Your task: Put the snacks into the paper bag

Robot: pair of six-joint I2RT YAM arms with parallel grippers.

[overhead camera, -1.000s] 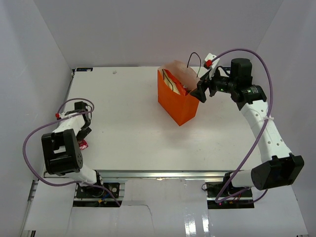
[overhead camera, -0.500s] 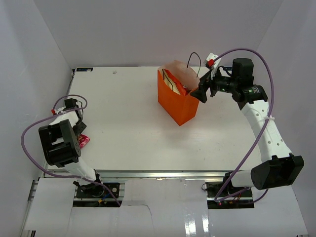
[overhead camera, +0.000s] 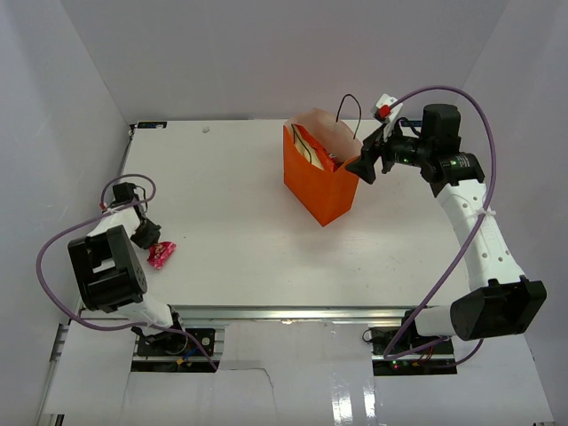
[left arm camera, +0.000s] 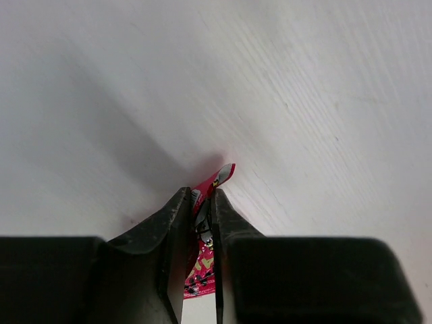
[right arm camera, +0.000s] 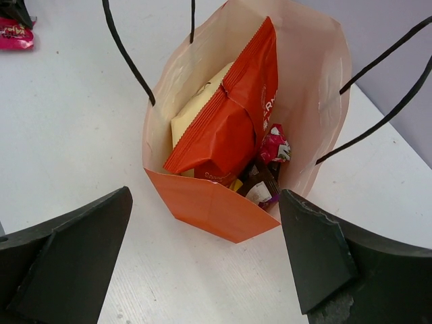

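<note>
The orange paper bag (overhead camera: 318, 182) stands upright at the table's middle back. Looking down into the paper bag (right arm camera: 216, 209), I see a red-orange chip bag (right arm camera: 229, 121), a yellow packet (right arm camera: 194, 113), a pink-red wrapper (right arm camera: 274, 145) and a dark purple wrapper (right arm camera: 260, 183). My right gripper (overhead camera: 362, 169) hangs open by the bag's right rim, and the right gripper (right arm camera: 206, 196) holds nothing. At the near left, my left gripper (overhead camera: 149, 238) lies low on the table. In the left wrist view the left gripper (left arm camera: 200, 197) is shut on a pink-red wrapper (left arm camera: 202, 266), which also shows from above as the wrapper (overhead camera: 161, 255).
White walls close in the table (overhead camera: 231, 248) at the left, back and right. The bag's thin black handles (right arm camera: 125, 50) stick up above its rim, close to the right gripper. A metal rail (overhead camera: 284, 312) runs along the near edge.
My left gripper's jaws have closed onto the pink-red wrapper, and the wrapper has shifted slightly right on the table. The right arm has barely moved.
</note>
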